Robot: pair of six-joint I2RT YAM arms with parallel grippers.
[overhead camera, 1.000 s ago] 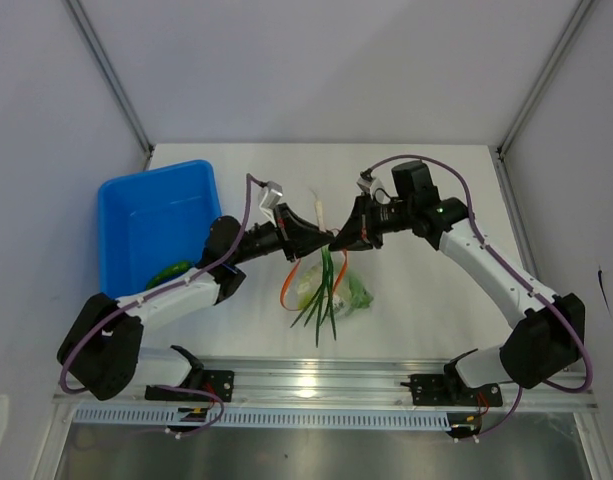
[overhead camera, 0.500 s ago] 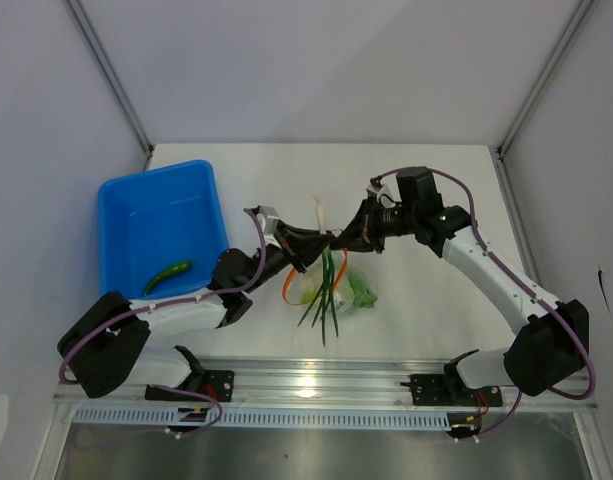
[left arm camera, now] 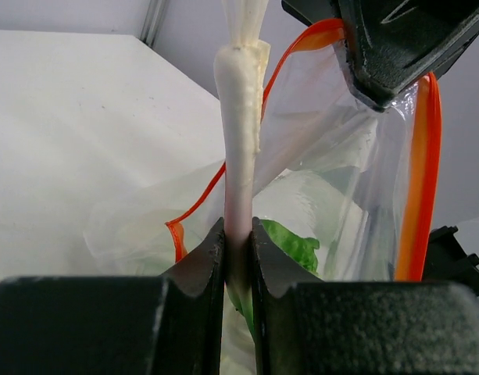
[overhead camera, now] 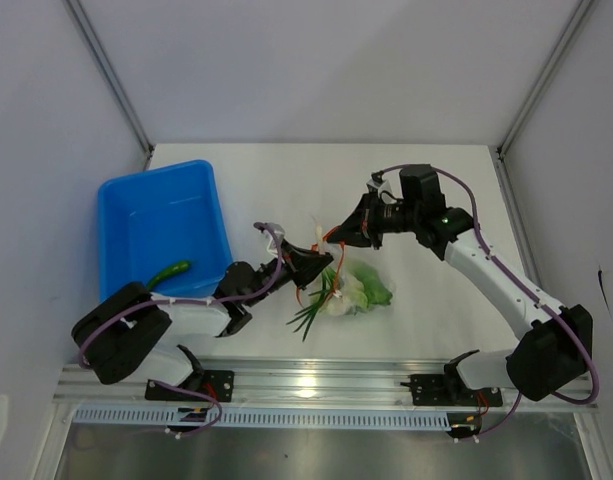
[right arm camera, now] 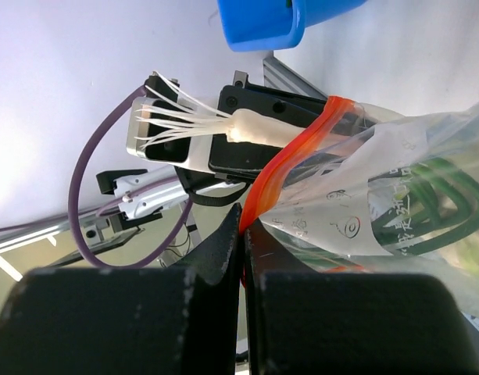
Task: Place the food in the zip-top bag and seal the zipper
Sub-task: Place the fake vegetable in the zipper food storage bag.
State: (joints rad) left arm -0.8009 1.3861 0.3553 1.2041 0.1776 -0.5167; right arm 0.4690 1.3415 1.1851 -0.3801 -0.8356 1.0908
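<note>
The zip-top bag hangs open from my right gripper, which is shut on its orange-red zipper. In the right wrist view the jaws pinch that strip. The bag holds pale white-and-green leafy pieces and thin green stalks that poke out at the lower left. My left gripper is shut on a white-and-green stalk at the bag's mouth; its white rooted end sticks up past the zipper. A green chilli lies in the blue bin.
The blue bin stands at the left, close to my left arm. The metal rail with both arm bases runs along the near edge. Slanted frame posts stand at the back corners.
My left arm has lowered, still holding the stalk. The bag has shifted a little right and the green stalks have swung left. My right gripper kept hold of the zipper.
</note>
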